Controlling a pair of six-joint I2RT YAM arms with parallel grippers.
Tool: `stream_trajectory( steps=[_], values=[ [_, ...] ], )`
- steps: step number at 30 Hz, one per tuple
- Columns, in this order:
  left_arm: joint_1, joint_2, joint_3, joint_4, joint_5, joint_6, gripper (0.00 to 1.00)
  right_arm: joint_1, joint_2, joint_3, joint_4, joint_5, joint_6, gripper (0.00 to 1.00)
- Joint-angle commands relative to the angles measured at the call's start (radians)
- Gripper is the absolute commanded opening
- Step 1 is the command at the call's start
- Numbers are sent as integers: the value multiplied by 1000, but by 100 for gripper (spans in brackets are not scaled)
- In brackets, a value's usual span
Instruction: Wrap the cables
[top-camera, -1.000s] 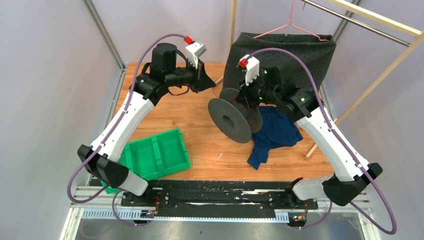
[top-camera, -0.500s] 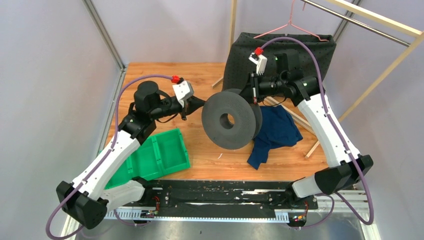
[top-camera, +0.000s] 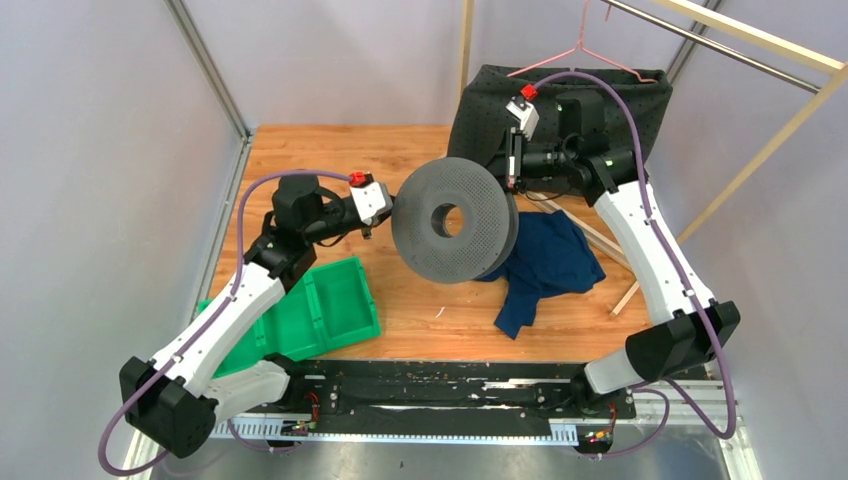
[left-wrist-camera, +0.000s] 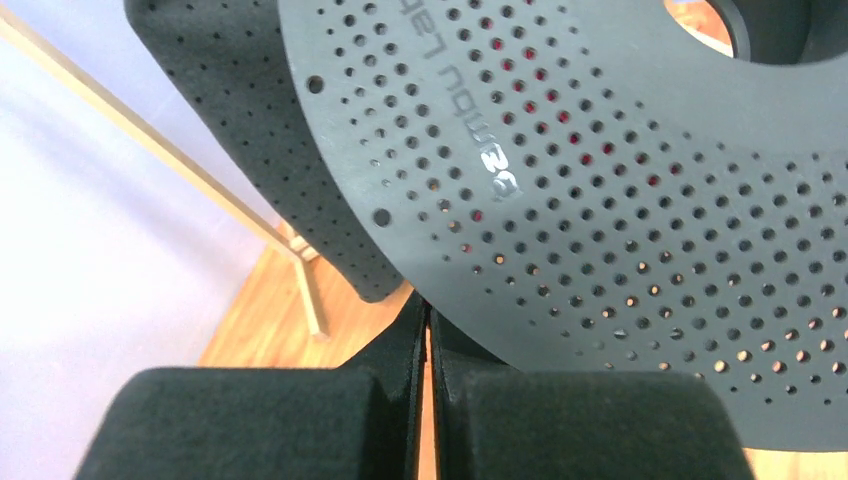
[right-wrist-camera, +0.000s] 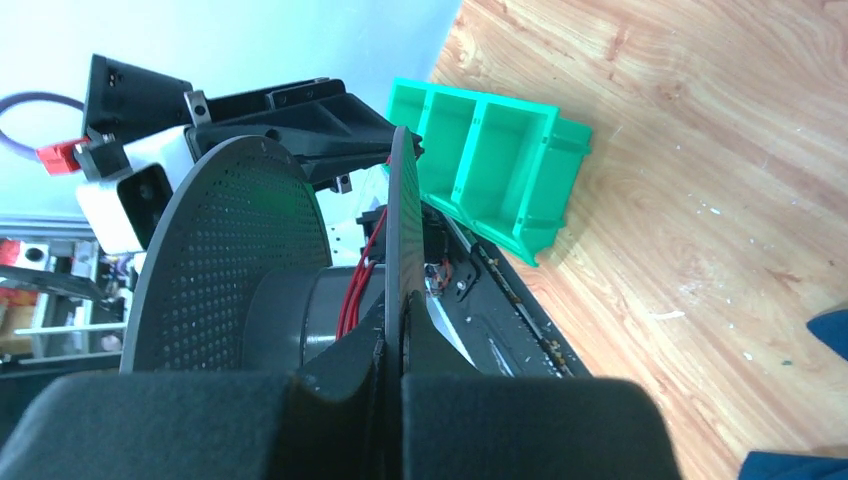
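cables (right-wrist-camera: 352, 295): red turns sit on the hub of the spool (top-camera: 430, 255), between its two flanges. red also shows through the flange holes in the left wrist view. can't make out a dark strand or a free tail, too thin.

spool is lifted off the table (top-camera: 330, 150), tipped so one perforated flange faces the top camera. right gripper (right-wrist-camera: 392, 345) is clamped on the rim of the flange on its own side, a finger on each face of the thin edge, so it carries the spool. left gripper (left-wrist-camera: 428, 330) is on the opposite side of the spool, fingers pressed together, tips right at the rim of the other flange. can't tell if a strand is pinched there, nothing shows in the seam.

my read: mid-wrap, some turns on, amount left unknown.

doing it well:
- right needs a firm bite on the rim, turning the spool about the hub axis without wobble, so turns land between the flanges.
- left feeds at light, even tension. slack lets turns spring off, too tight could snap the wire or pull the spool out of the pinch.
- left tips should stay clear of the rim holes.

green bin (top-camera: 315, 305) sits below-left of the spool, blue cloth (top-camera: 550, 260) just right of it. a loose tail could snag on the cloth.
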Motion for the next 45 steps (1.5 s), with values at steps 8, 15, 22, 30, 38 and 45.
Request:
stream_trajectory(
  steps=[8,15,22,30,38,45],
  values=[
    [-12,-25,-46,-17,-14,168,0,-20,68,84,167,-24,326,1],
    [-12,-53,-33,-17,35,150,0,-37,61,2,293,-16,451,1],
    [-12,-56,-17,-18,38,79,0,-43,55,-30,385,18,532,1],
    [-12,-38,20,-32,108,30,0,-43,56,-64,423,29,552,1],
    [-12,-46,20,-32,112,79,0,-43,56,-130,519,32,668,1],
    [-15,-48,44,-30,92,84,0,-43,49,-149,503,69,691,1]
  ],
)
